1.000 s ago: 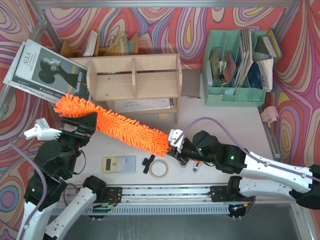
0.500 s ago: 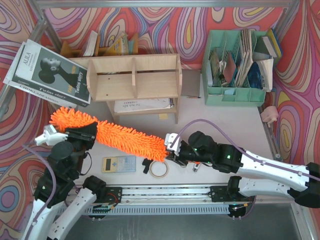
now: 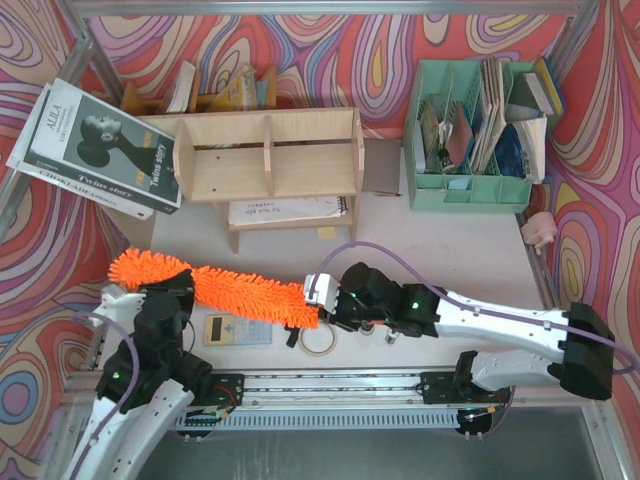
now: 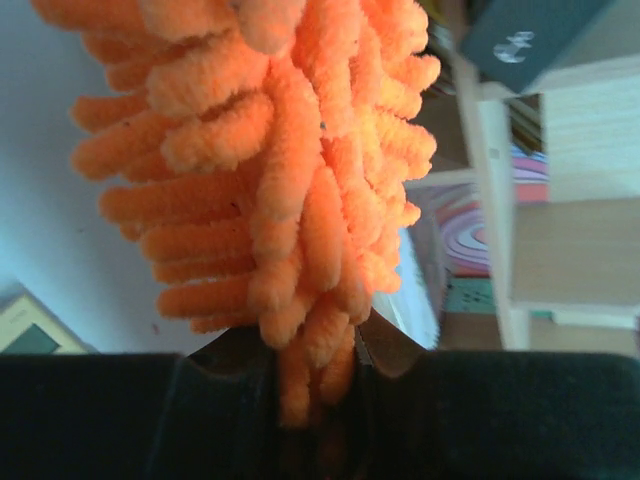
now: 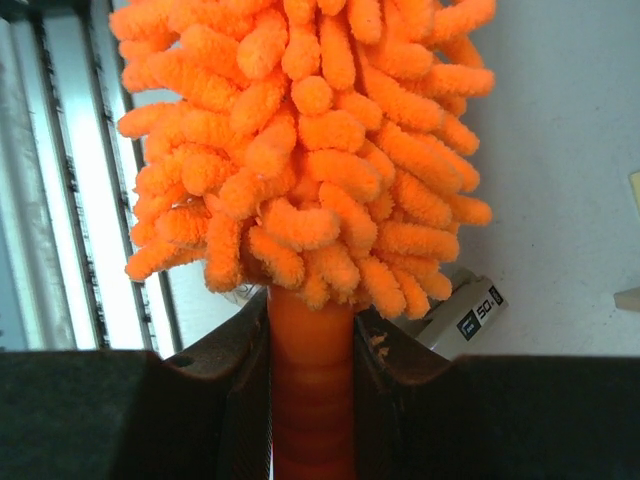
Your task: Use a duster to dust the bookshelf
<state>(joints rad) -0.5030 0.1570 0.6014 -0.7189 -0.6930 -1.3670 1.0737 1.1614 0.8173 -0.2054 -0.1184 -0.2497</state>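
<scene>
Evidently held the long fluffy orange microfibre duster [image 3: 245, 290] near the front edge of the table [image 3: 450, 250], apart from the light plywood bookshelf [image 3: 268, 150]; clamped handle [image 5: 311, 400] in closed right gripper [image 5: 311, 345], pinched only strands in closed left gripper [image 4: 315, 350]. Risked slipping there.

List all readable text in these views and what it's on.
"Twins story": cover of the magazine, left of the shelf.
"50": label on a small grey item behind the duster, right wrist view.
Too small to read: print on the notepad under the shelf and on the calculator.
</scene>
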